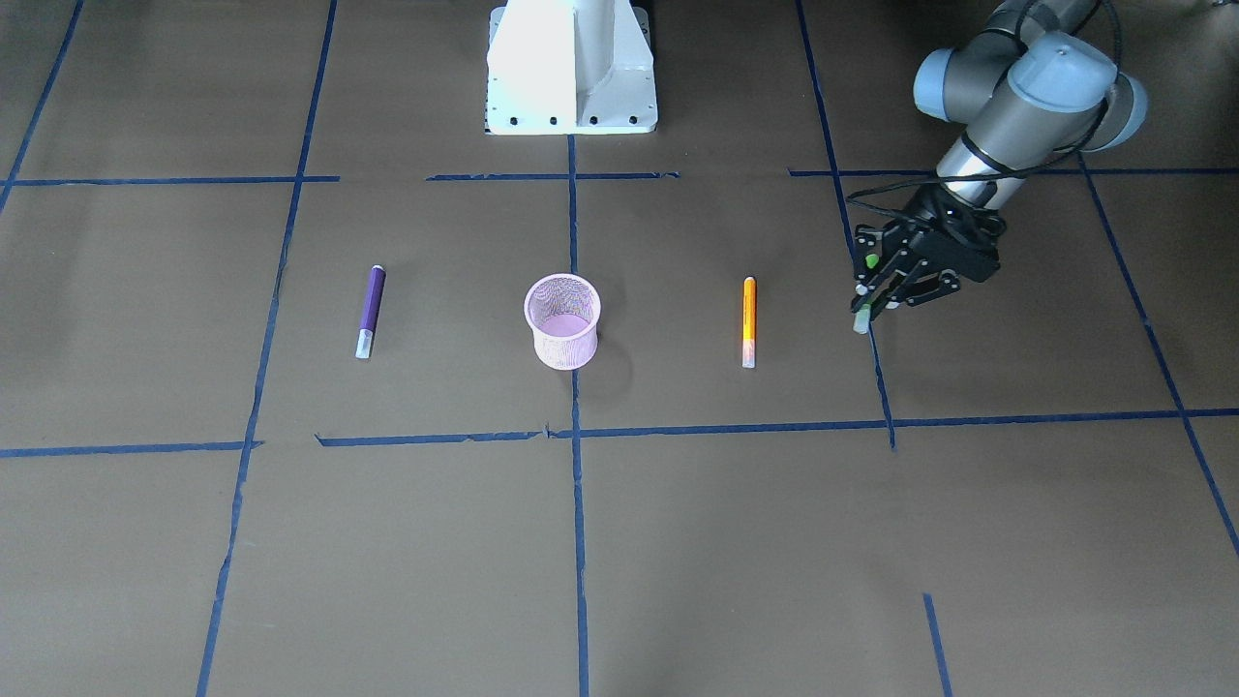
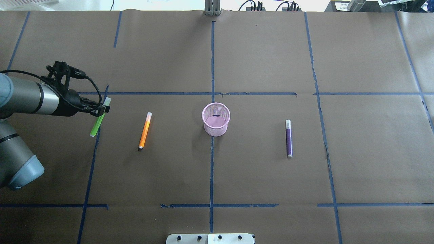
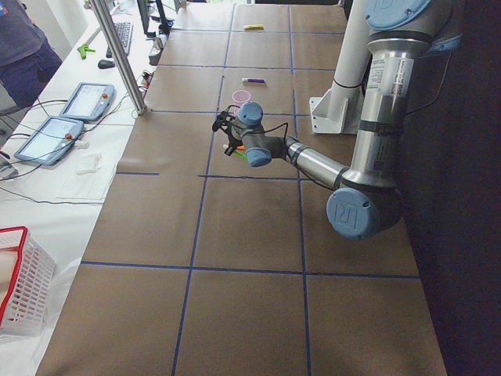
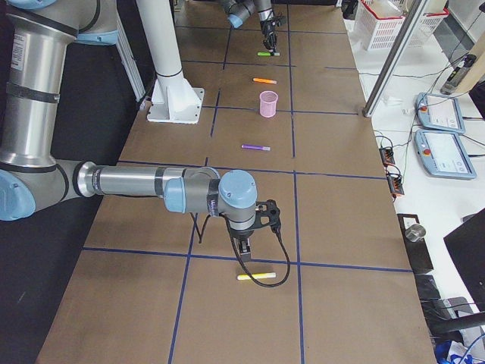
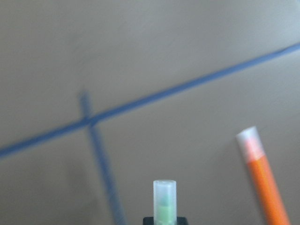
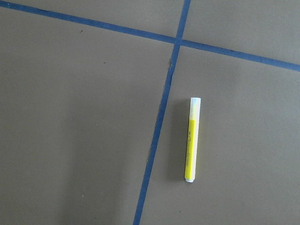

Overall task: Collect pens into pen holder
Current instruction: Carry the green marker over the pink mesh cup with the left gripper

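Note:
The pink mesh pen holder (image 2: 216,130) stands upright at the table's middle, also in the front view (image 1: 567,348). My left gripper (image 2: 103,109) is shut on the green pen (image 2: 97,121), which is held tilted just above the table at the left. The pen's pale cap shows between the fingers in the left wrist view (image 5: 164,199). The orange pen (image 2: 145,130) lies between that gripper and the holder. The purple pen (image 2: 288,138) lies to the holder's right. My right gripper (image 4: 244,244) shows only in the right side view, so I cannot tell whether it is open or closed.
A yellow pen (image 6: 192,139) lies on the table under my right wrist, beside a crossing of blue tape lines; it also shows in the right side view (image 4: 256,275). The robot's white base (image 1: 571,68) stands behind the holder. Brown paper with blue tape lines covers the table.

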Controlling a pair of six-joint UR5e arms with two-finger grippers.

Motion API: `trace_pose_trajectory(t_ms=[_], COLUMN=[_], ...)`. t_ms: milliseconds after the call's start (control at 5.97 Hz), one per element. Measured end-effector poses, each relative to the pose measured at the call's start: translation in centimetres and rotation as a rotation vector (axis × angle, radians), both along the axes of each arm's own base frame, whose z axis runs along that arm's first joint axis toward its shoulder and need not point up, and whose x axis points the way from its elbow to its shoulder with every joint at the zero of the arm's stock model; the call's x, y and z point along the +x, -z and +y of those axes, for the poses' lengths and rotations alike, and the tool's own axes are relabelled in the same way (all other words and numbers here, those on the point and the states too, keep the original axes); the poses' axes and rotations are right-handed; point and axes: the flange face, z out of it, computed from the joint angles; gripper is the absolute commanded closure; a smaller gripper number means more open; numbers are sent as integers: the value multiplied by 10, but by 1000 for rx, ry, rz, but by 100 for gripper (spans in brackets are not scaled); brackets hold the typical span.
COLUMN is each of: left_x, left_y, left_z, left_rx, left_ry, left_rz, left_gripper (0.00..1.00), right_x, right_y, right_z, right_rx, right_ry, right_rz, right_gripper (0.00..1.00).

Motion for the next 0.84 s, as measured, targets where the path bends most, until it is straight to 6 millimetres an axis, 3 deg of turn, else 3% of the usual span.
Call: trace_pose_trajectory(t_ms=[335,838], left_x=[45,150], left_y=[95,213], left_z=[-9,20], left_rx=[121,227], left_ry=[69,178], left_rz=[103,218], left_gripper=[100,100], right_x=[-3,-4], right_y=[8,19], right_z=[-6,-19], right_rx=[15,42], right_ry=[2,5], right_rz=[-39,-55], right_gripper=[0,0])
